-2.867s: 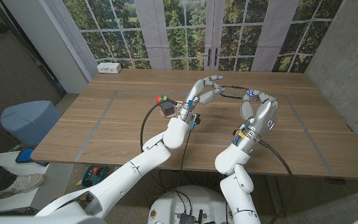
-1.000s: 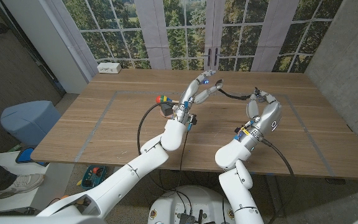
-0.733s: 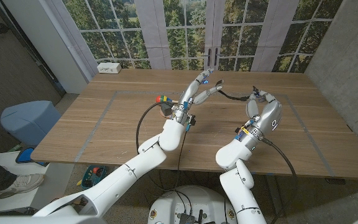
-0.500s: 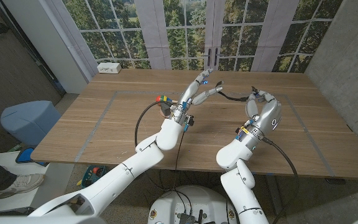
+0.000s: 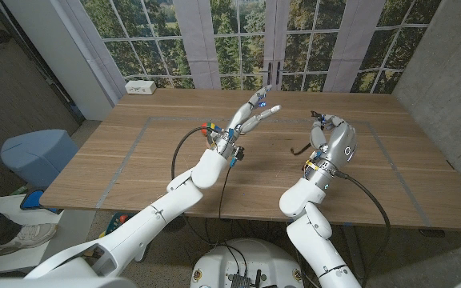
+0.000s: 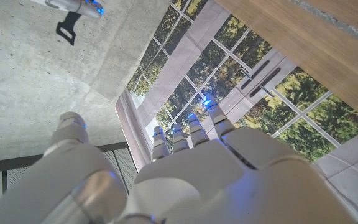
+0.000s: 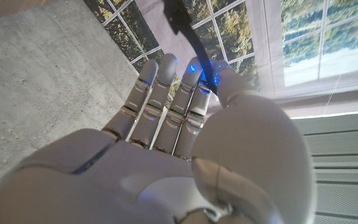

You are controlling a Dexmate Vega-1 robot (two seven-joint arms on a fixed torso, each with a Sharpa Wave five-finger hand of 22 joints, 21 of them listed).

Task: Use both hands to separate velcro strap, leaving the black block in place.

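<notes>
Right hand (image 5: 332, 142) pinches the velcro strap (image 5: 302, 149), dangling free; left hand (image 5: 250, 118) is spread, holding nothing. I'd lower the strap gently onto the worktop (image 5: 134, 160).

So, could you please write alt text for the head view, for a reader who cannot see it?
Over a wooden table, the robot's right hand is raised, holding a black velcro strap that dangles free. The left hand is raised beside it, fingers spread and empty.

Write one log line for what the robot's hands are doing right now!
left hand: raised, fingers apart, holds nothing | right hand: pinches black strap, its end dangling | table: wooden
</notes>
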